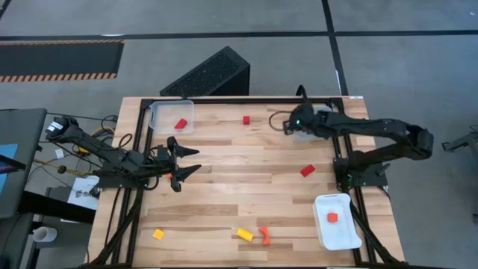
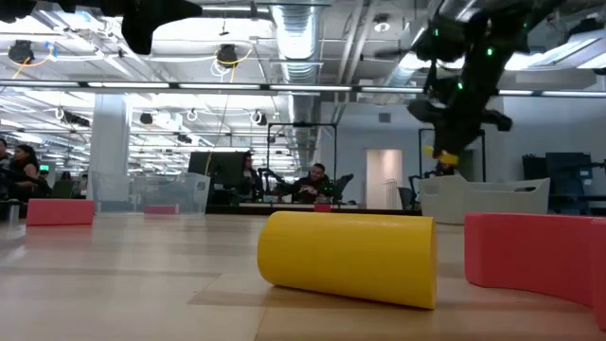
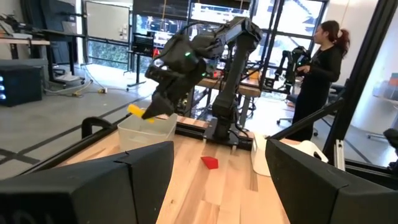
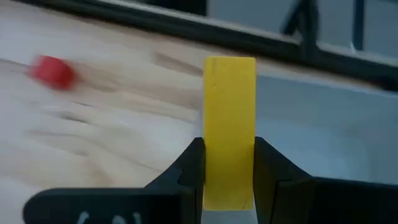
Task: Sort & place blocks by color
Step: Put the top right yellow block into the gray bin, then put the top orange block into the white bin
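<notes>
My right gripper (image 1: 293, 125) is at the far right corner, over a clear tray (image 1: 308, 137), shut on a yellow bar (image 4: 230, 112). The left wrist view shows that bar (image 3: 137, 111) above the tray (image 3: 146, 132). My left gripper (image 1: 193, 161) hovers open near the left edge and holds nothing. On the wood lie a red cube (image 1: 246, 119), a red block (image 1: 307, 170), a yellow cube (image 1: 158, 234), a yellow bar (image 1: 245, 235) and an orange curved piece (image 1: 264, 236). Another red block (image 1: 181, 123) lies in the far left clear tray (image 1: 160, 118). An orange block (image 1: 332, 217) lies in the white tray (image 1: 340, 235). My right gripper pinches the yellow bar between its two fingers (image 4: 193, 165), on the bar's two long sides at its near end (image 4: 230, 180). The fingers lie along the bar, whose free end (image 4: 230, 65) sticks out past the fingertips. It is lifted clear, above the tray.
The black frame rails (image 1: 131, 149) run along the table's edges. A black slanted box (image 1: 209, 73) stands beyond the far edge. People sit in the room behind (image 2: 312, 185), and one person stands beyond the right arm (image 3: 320, 68). Bare wood lies in the table's middle (image 1: 246, 187).
</notes>
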`<control>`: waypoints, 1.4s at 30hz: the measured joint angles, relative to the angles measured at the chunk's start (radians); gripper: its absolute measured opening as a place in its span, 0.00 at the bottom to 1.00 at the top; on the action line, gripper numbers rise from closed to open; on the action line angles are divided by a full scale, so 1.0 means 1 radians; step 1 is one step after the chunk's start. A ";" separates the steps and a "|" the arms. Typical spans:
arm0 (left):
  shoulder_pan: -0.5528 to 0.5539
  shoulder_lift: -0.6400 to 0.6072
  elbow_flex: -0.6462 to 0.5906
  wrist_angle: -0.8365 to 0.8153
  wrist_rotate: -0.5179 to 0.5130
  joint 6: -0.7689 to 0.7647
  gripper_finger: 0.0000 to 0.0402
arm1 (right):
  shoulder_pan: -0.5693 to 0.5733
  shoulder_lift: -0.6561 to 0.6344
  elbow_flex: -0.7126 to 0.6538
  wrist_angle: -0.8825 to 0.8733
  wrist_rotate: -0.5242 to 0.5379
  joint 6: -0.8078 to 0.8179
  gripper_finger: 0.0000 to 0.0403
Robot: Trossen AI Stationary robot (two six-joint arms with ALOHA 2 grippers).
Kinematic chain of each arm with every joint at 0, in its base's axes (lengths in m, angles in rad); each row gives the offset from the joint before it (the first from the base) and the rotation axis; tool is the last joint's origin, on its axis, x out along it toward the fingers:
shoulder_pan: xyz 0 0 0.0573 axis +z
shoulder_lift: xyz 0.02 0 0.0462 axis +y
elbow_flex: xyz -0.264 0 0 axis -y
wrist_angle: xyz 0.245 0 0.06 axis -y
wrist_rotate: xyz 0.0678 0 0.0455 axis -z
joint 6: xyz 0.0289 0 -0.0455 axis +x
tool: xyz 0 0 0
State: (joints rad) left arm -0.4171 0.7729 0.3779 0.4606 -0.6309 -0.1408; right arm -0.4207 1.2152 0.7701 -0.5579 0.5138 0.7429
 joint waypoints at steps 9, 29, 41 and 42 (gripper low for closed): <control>0.003 0.000 0.000 0.001 -0.010 0.006 0.61 | -0.233 0.033 -0.088 0.015 -0.190 -0.050 0.22; 0.025 0.000 0.000 -0.007 -0.010 0.005 0.61 | -0.247 0.286 -0.093 0.126 -0.285 -0.117 0.45; 0.025 0.000 0.000 -0.008 -0.009 0.005 0.61 | -0.249 0.041 -0.094 -0.005 -0.252 -0.122 0.50; 0.025 0.000 0.000 -0.008 -0.009 0.005 0.61 | -0.249 0.017 -0.094 -0.010 -0.253 -0.123 0.50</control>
State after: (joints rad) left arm -0.3917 0.7728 0.3779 0.4522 -0.6402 -0.1360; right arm -0.6701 1.2321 0.6758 -0.5680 0.2612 0.6197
